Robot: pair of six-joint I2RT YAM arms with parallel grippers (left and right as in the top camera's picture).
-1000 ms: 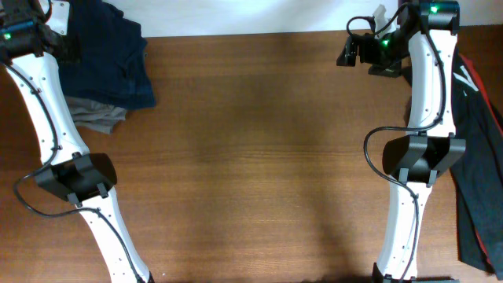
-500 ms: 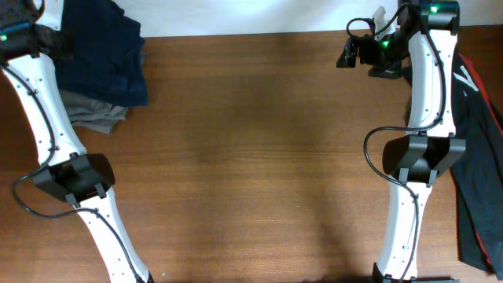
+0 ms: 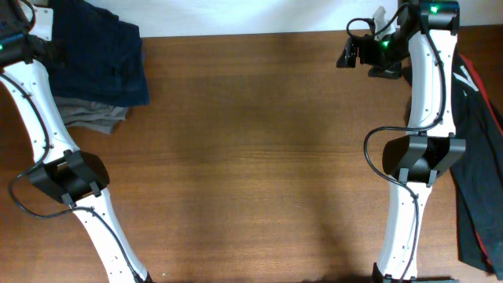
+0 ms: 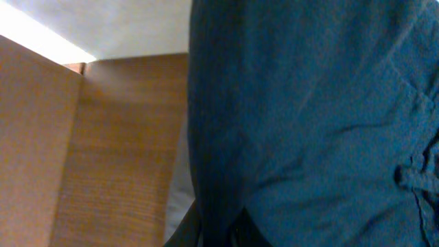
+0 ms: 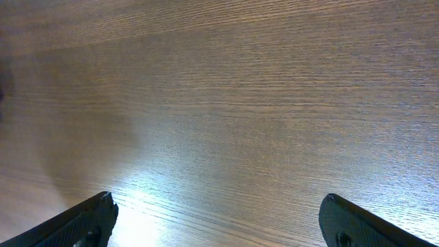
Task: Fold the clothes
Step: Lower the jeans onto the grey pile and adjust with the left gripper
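The navy garment (image 3: 106, 59) lies bunched at the upper left of the overhead frame, overlapping a grey garment (image 3: 94, 116) just below it. The left gripper (image 4: 214, 235), at the bottom edge of its wrist view, pinches the navy cloth. A black-and-red jacket (image 3: 479, 157) runs down the right edge. The right gripper (image 5: 219, 221) is spread wide over the wooden table (image 3: 259, 157).
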